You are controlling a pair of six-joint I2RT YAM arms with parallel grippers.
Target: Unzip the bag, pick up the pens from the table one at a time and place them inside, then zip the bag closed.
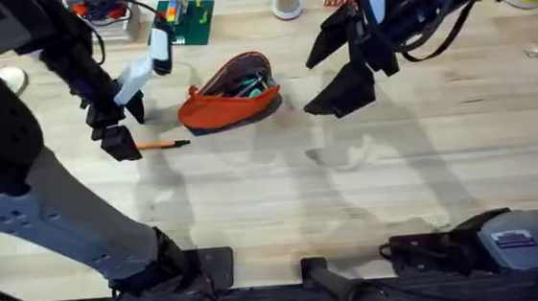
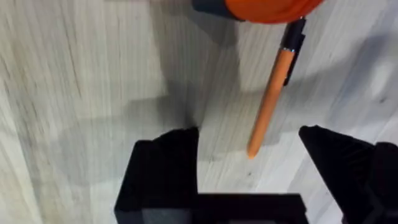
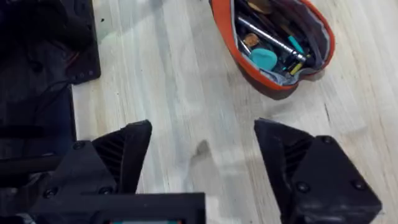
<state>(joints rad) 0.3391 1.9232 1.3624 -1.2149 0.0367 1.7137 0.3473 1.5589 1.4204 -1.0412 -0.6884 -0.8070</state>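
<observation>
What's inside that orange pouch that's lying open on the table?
The pouch holds a jumble of pens, a silver one across the middle and a teal-handled item. Whatever lies beneath that jumble is covered.

Overhead view looked down and forward from above the arm bases, taking in the bag [image 1: 229, 93] at mid-table [image 1: 283, 207]. Left wrist view faced straight down, close beside the bag [image 2: 267, 9]. Right wrist view looked down from farther off at the bag [image 3: 273, 43], the element common to all three.
</observation>
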